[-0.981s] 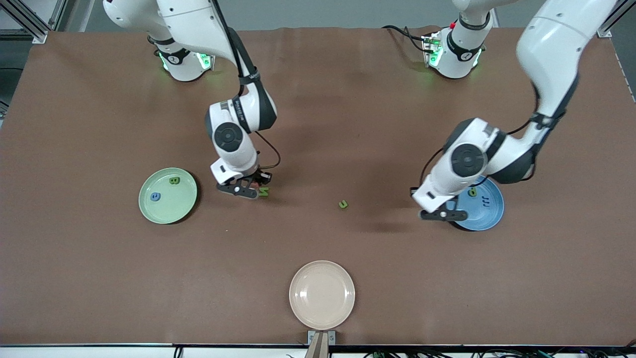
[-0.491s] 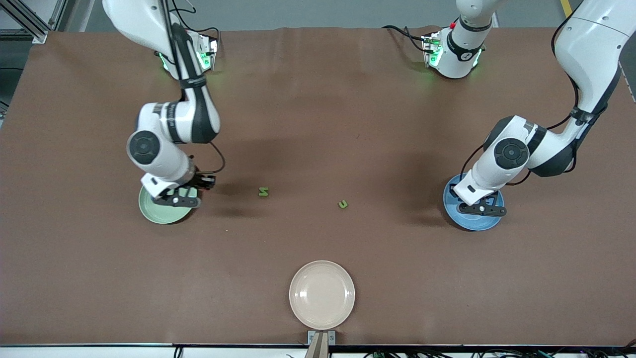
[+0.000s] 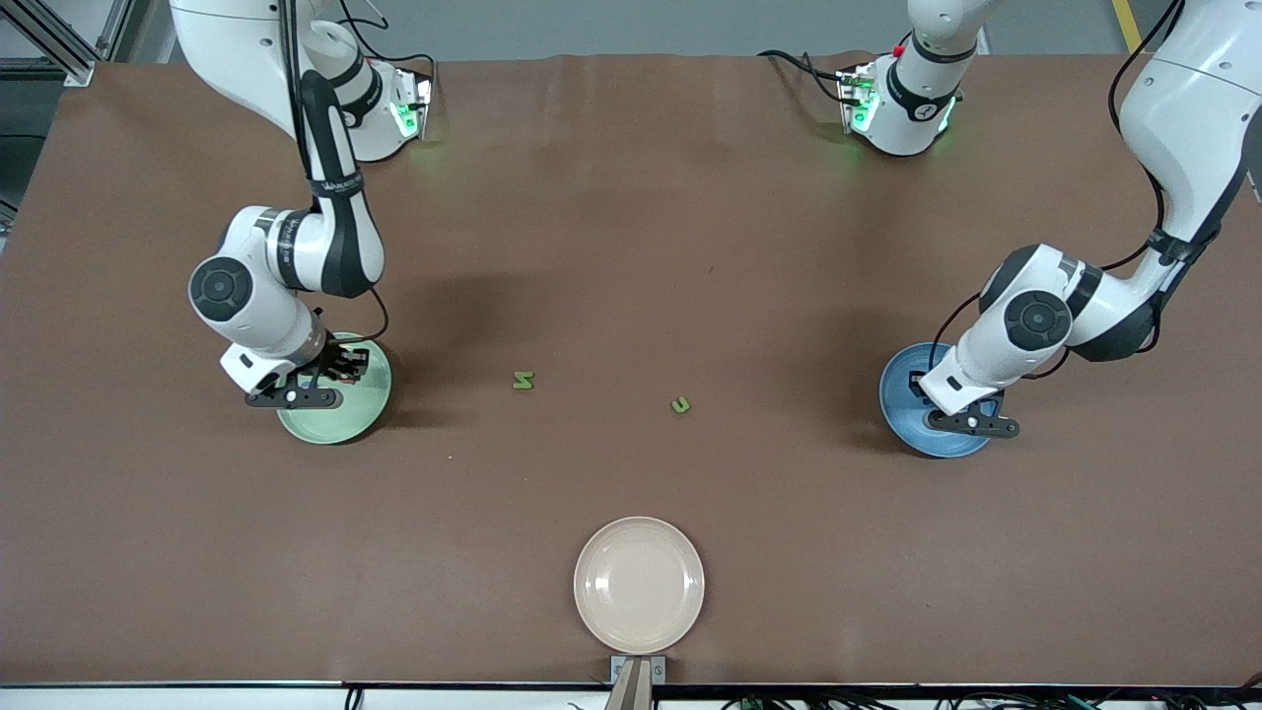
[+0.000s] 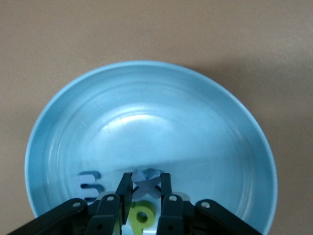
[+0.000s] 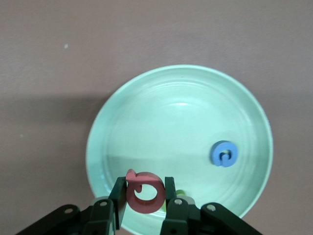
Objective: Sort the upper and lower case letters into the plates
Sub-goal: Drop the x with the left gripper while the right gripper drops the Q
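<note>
Two round shallow plates take the letters. The pale green plate (image 3: pixel 340 419) lies toward the right arm's end of the table, the blue plate (image 3: pixel 912 419) toward the left arm's end. A third plate, cream-beige and round (image 3: pixel 639 584), sits alone nearer the front camera, with no letter on it.

The right gripper (image 5: pixel 145 196) hangs over the pale green plate, its fingers pinched on one small red-pink flat letter (image 5: pixel 144 192), curled like a C or Q. In the right wrist view one small blue round letter (image 5: pixel 223 153) lies on the plate's floor, and a sliver of a green piece (image 5: pixel 180 193) shows past the fingers; which letter it is I cannot tell.

The left gripper (image 4: pixel 142 196) hangs over the blue plate, its fingers drawn close together on a pale blue flat x (image 4: pixel 146 182). Two more letters show in that plate from the left wrist view: one pale blue m (image 4: pixel 87 185) lying flat beside the x, and one yellow-green p (image 4: pixel 142 214) partly under the fingers. That makes three letters visible at the blue plate.

Two small green letters rest on the bare brown table (image 3: pixel 631 247) between the two plates: one green N (image 3: pixel 523 380) nearer the pale green plate and one green u (image 3: pixel 680 404) nearer the blue plate, well apart from each other.
</note>
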You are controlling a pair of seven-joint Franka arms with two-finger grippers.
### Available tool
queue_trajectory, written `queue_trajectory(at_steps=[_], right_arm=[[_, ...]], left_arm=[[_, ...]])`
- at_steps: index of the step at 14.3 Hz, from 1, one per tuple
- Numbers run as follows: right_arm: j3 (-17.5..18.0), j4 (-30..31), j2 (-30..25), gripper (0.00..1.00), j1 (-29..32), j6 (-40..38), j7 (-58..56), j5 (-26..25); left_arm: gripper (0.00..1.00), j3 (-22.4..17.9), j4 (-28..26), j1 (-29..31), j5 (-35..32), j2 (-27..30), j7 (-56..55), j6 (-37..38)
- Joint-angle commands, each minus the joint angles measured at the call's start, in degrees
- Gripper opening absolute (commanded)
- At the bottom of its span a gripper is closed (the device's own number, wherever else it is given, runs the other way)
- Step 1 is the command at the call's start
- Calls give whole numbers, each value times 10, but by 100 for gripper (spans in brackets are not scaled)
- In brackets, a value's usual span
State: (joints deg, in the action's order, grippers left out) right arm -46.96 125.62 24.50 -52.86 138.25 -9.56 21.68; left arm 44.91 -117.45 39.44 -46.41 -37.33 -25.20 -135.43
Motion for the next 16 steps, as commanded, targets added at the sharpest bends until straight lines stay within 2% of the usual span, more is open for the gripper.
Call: queue_trajectory(at_steps=[1, 4, 5, 6, 7, 8, 10, 11, 12, 13, 14, 16], right_arm=[[14, 8, 2, 1, 11, 15, -15, 25], [43, 7, 18, 1, 24, 16, -17, 59], [45, 6, 20, 1, 25, 16, -17, 60], [46, 6, 22, 1, 26, 16, -17, 60], [47, 6, 24, 2, 27, 16, -17, 60], [48, 6, 29, 2, 28, 16, -17, 60], [56, 4, 34, 3, 37, 15, -17, 60], [62, 3, 34, 11, 46, 15, -17, 60], [63, 1, 34, 27, 50, 12, -18, 60], [63, 0, 34, 71, 51, 11, -29, 60], [63, -2, 34, 99, 55, 10, -34, 61], [63, -8, 33, 100, 59, 6, -34, 61]], left_arm=[[6, -1, 26, 0, -16, -19, 11, -2], [9, -4, 35, -2, -18, -30, 17, -2], [22, -4, 35, -2, -19, -30, 18, -3], [53, -4, 35, -3, -19, -28, 16, -2], [91, -3, 35, -4, -18, -26, 16, -1], [100, 1, 35, -4, -18, -24, 13, 4], [100, 25, 35, -3, -5, -11, 6, 28], [100, 48, 36, -2, 9, -6, 1, 53], [100, 70, 36, -1, 21, 2, -23, 72], [100, 95, 36, -1, 35, 6, -76, 82], [100, 124, 45, -3, 43, 4, -143, 87], [100, 138, 55, -50, 44, -2, -269, 87]])
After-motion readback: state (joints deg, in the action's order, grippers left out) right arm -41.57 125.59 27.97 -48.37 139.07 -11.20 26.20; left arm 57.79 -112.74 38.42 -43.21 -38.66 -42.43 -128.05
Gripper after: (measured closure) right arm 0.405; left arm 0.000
